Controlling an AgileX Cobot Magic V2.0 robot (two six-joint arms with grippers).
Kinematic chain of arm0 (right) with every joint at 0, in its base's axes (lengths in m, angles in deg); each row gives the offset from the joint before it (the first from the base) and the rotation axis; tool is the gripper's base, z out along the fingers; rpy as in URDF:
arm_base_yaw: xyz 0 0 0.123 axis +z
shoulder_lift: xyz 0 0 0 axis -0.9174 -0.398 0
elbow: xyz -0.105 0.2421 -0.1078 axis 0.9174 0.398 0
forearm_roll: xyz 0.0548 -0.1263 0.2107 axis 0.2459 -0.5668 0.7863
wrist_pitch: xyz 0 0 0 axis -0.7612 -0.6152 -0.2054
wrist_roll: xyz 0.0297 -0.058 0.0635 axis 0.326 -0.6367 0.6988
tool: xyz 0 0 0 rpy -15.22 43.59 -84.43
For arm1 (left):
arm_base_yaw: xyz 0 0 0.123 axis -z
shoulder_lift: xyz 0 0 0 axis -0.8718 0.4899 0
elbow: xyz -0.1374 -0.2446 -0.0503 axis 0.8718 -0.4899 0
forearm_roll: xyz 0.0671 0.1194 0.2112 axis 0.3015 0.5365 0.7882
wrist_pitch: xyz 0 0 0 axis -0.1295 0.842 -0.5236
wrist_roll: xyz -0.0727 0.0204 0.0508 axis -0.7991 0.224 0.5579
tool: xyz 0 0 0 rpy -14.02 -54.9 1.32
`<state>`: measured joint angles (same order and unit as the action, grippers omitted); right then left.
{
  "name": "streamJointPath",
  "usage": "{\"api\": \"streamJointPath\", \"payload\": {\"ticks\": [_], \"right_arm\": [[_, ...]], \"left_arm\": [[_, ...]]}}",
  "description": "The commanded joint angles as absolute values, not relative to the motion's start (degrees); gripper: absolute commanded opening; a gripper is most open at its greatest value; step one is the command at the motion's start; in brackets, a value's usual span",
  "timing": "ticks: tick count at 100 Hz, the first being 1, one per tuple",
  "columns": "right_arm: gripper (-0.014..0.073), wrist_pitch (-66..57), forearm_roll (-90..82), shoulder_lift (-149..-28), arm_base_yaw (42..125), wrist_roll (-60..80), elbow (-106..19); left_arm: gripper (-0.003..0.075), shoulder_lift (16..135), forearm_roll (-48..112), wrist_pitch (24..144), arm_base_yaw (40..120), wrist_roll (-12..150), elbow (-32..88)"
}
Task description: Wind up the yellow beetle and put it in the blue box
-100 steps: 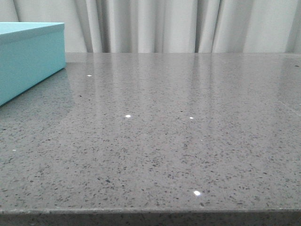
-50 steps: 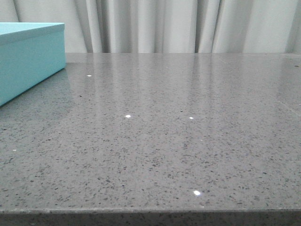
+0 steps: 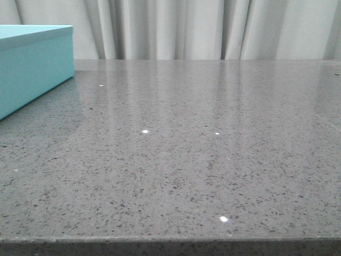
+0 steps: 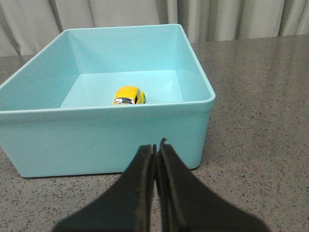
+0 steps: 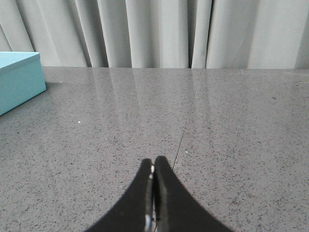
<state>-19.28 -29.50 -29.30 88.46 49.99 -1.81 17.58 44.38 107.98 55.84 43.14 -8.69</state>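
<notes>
My left gripper, two black tapered fingers, is pressed together with only a hairline seam between the pads and nothing caught there. It hangs just outside the near wall of the large light turquoise-blue rectangular plastic box, which stands open-topped on the speckled grey polished stone table. Inside the box, at about twelve o'clock from my fingertips, the small glossy yellow toy beetle car sits upright on the box floor, roughly central and apart from all four walls.

My right gripper is likewise closed flat, pads meeting, gripping nothing, poised over bare tabletop. From it the corner of the box shows at about ten o'clock, well apart.

In the front view neither of my grippers appears; the box stands at the table's far left, around ten o'clock, and pale grey pleated curtains hang behind the table's far edge.
</notes>
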Motion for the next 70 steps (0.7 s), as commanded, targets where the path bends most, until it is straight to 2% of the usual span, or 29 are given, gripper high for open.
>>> {"api": "streamJointPath", "payload": {"ticks": [1, 47, 70], "right_arm": [[-0.0069, -14.42, -30.81, -28.44, 88.52, 49.39, -3.18], [-0.0069, -14.42, -30.81, -28.44, 88.52, 49.39, -3.18], [-0.0069, -14.42, -30.81, -28.44, 88.52, 49.39, -3.18]], "left_arm": [[-0.0020, 16.07, 43.18, 104.33, 55.84, 42.84, -7.21], [-0.0020, 16.07, 43.18, 103.86, 55.84, 42.84, -7.76], [-0.0020, 15.96, 44.29, 85.38, 56.75, 42.60, -14.56]]}}
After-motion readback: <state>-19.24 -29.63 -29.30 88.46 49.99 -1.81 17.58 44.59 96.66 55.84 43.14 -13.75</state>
